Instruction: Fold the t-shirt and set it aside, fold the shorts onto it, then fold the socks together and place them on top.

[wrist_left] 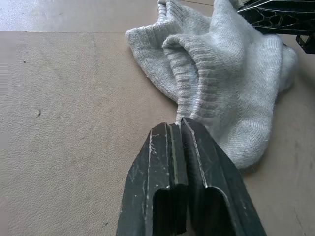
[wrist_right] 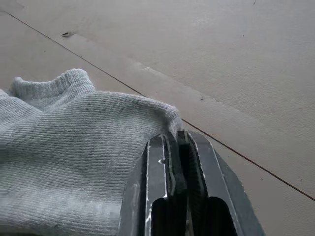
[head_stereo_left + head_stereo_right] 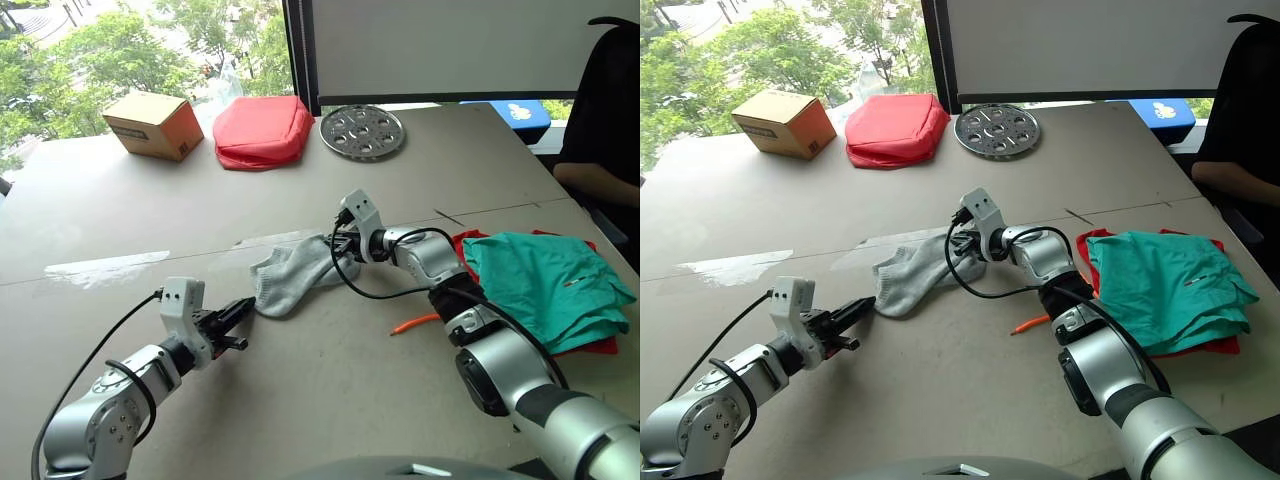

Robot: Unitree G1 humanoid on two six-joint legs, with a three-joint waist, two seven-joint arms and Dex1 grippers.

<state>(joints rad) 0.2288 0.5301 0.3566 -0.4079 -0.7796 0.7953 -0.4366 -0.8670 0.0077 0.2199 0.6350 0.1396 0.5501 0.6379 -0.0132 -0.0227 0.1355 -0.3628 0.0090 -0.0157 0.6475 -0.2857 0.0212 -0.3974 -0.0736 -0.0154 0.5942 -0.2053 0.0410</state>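
Socks (image 3: 293, 275) lie bunched in the middle of the tabletop (image 3: 330, 390), so the last step is in hand. The shorts (image 3: 545, 285) already rest folded on the t-shirt (image 3: 590, 347) at the right. The right gripper (image 3: 341, 243) seems closed on one sock edge, though cloth hides the pinch. The left gripper (image 3: 240, 310), fingers closed and empty, points at the cuff; next it must open and grasp it.
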